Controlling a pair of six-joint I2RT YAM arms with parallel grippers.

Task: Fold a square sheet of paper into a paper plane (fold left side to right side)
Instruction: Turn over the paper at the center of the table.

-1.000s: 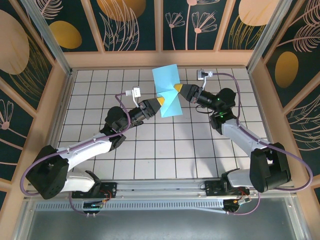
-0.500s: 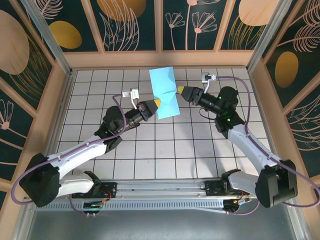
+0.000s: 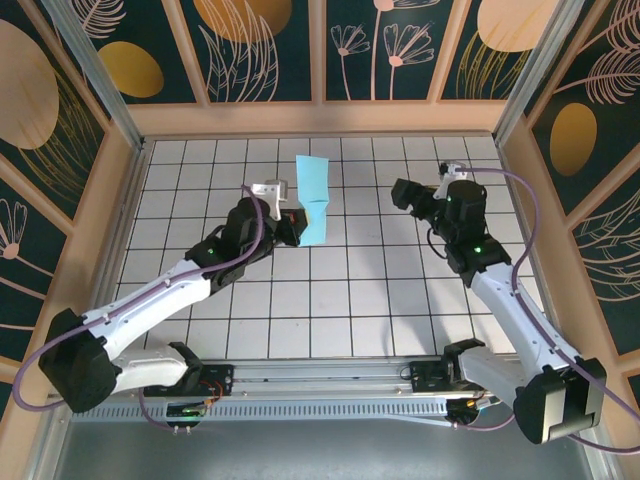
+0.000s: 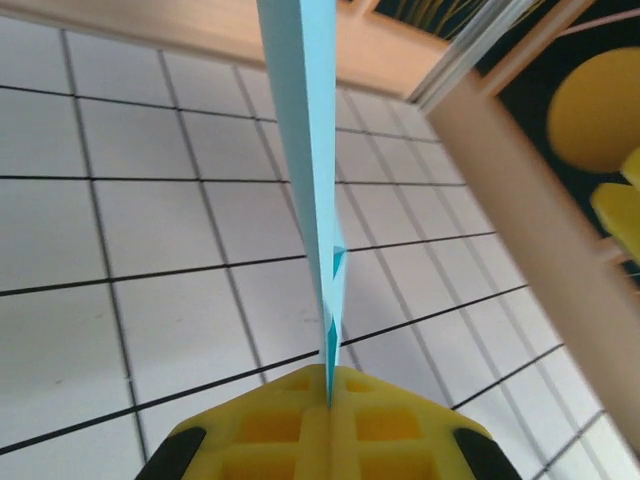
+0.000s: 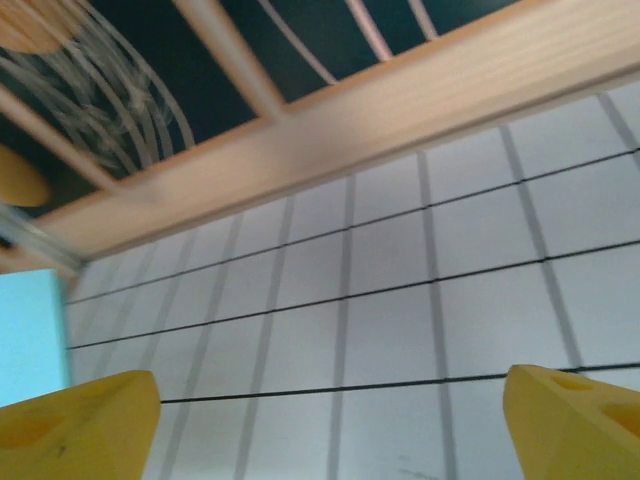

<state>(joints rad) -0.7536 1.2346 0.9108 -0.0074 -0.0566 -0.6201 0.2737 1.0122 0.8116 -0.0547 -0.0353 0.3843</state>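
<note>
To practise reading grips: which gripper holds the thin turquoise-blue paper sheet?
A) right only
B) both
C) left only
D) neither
C: the left gripper is shut on the thin turquoise-blue paper sheet; the right gripper stands open, apart from it.

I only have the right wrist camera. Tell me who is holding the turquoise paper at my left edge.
Observer: The left gripper is shut on the thin turquoise-blue folded paper, pinching its end between the yellow fingers.
Operator: Give me my right gripper's position against it.
Observer: From the top, the right gripper is apart from the paper, to its right, with bare white grid table between.
Operator: Describe how the paper sits.
Observer: The left wrist view shows it edge-on, a narrow strip running away from the fingertips.
</note>
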